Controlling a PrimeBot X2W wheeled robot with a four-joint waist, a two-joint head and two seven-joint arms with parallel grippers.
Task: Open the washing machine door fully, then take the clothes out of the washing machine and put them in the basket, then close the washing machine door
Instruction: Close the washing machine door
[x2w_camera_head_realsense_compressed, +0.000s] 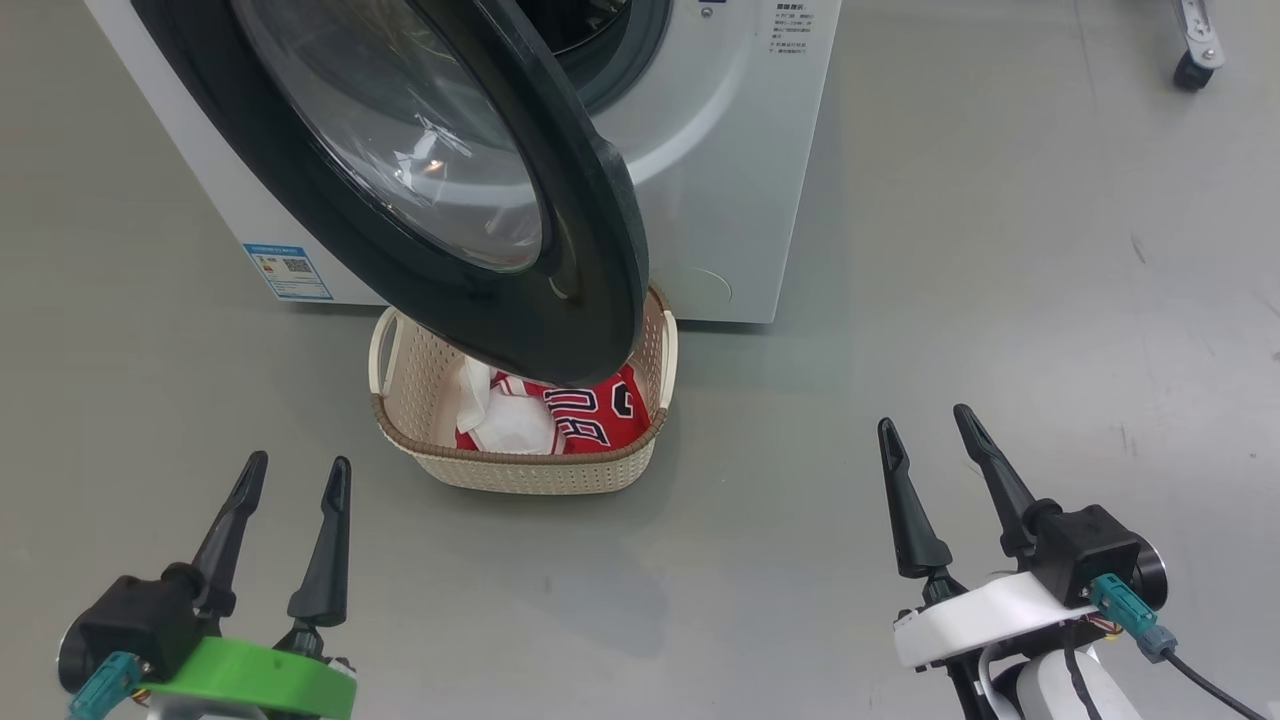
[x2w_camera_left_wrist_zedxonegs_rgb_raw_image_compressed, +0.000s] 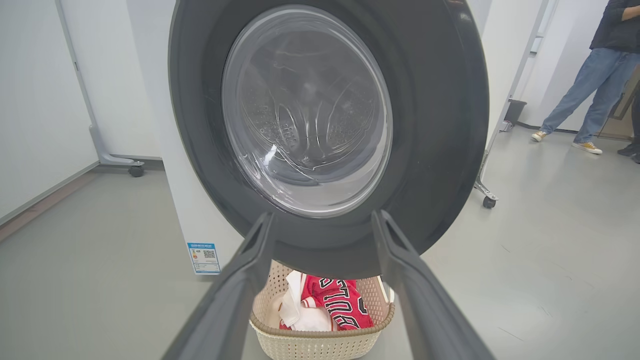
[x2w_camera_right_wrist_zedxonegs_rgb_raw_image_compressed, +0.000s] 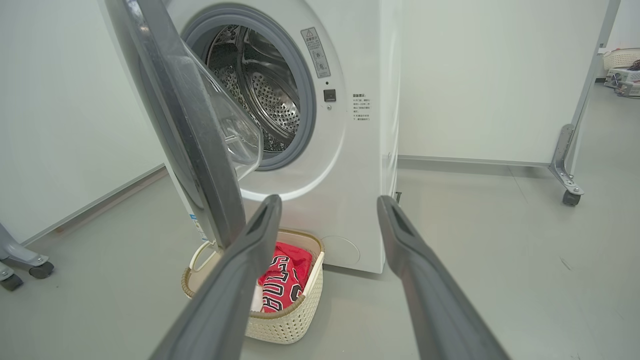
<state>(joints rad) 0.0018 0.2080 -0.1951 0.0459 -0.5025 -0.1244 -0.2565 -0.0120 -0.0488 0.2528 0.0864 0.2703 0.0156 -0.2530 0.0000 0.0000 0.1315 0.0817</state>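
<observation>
Red jersey (x2w_camera_head_realsense_compressed: 590, 415) in basket (x2w_camera_head_realsense_compressed: 520, 458); left gripper (x2w_camera_head_realsense_compressed: 300, 460) and right gripper (x2w_camera_head_realsense_compressed: 923, 416) spread, empty; probably best to push the washing machine door (x2w_camera_head_realsense_compressed: 600, 250) shut near its free edge.

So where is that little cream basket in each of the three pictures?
Head view: the basket sits at the centre, just below the middle.
Left wrist view: the basket is at the bottom centre.
Right wrist view: the basket is lower left of centre.
Shared landmark: the open washing machine door hangs above it in all three.
</observation>
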